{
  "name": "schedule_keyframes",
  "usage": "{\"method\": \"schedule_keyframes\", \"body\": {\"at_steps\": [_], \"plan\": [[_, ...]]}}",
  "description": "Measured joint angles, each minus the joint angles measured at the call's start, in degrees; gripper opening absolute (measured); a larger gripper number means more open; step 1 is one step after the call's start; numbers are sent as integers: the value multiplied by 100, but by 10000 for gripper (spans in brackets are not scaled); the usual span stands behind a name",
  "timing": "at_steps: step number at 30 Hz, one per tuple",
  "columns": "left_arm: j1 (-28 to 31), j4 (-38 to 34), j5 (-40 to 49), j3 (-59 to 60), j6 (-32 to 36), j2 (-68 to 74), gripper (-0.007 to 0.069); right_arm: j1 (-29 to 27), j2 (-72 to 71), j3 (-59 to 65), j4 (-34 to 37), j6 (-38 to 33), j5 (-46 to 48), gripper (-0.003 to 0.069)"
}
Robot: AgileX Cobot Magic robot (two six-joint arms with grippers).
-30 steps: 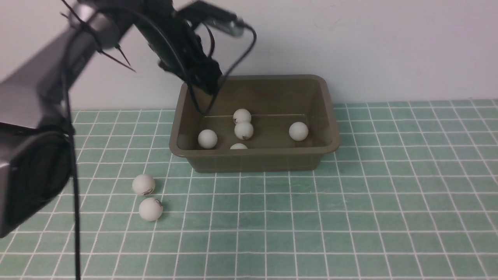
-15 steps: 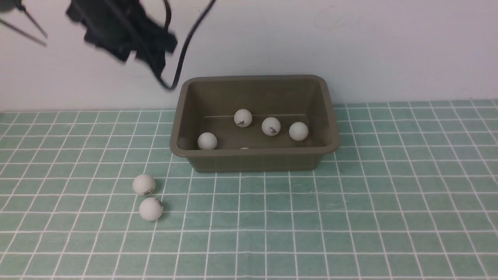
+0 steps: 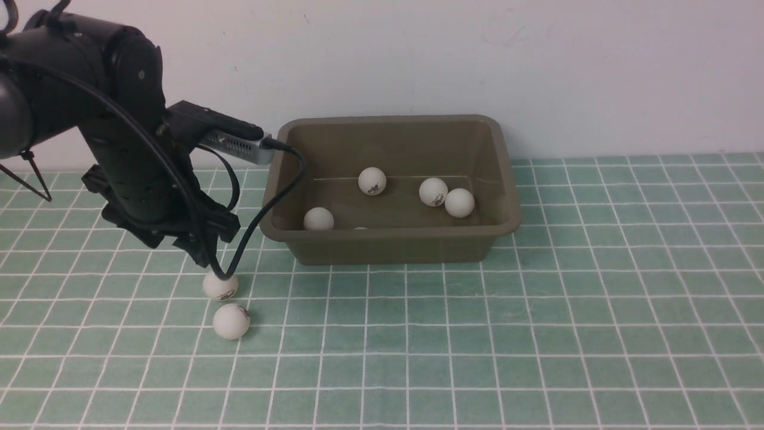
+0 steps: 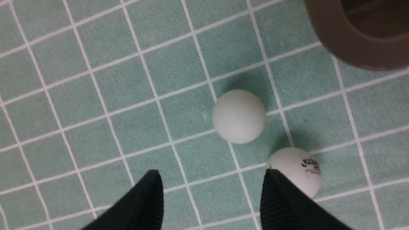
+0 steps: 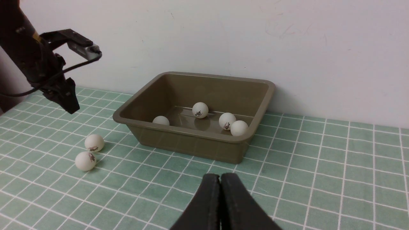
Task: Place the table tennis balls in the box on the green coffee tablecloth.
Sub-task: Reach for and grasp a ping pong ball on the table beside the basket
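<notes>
Step in hand, as I read it: pick next loose ball.
- Left gripper (image 4: 212, 175): jaws wide, empty, over mint-green white-gridded tablecloth (image 3: 537, 334), toward bench left edge.
- Plain small white table tennis ball (image 4: 239, 116): ahead of tips, not between them.
- Printed white ball (image 4: 295, 171): just beside one finger (image 4: 281, 204), contact unclear.
- Advice: centre jaws over plain ball before descending, or neighbour gets knocked.
- Olive-brown rectangular plastic box (image 3: 394, 245): near.
- Right gripper (image 5: 220, 182): closed.

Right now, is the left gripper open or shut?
Open: the left gripper has its jaws apart above the tablecloth, nothing between them.
</notes>
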Motion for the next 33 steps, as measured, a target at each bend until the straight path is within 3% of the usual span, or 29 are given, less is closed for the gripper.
{"method": "schedule_keyframes", "body": {"at_steps": [9,18,23,30,33], "plan": [[93,-58,-140,2,33,149,261,0,0,0,88,-1,6,-15],[93,-731,-140,2,134,160,248,0,0,0,154,-1,92,-15],[93,-1111,-81,2,390,172,314,0,0,0,166,-1,95,-15],[93,-1115,-107,2,478,506,462,0,0,0,166,-13,136,-15],[93,-1109,-198,2,490,650,489,0,0,0,166,-19,199,-15]]}}
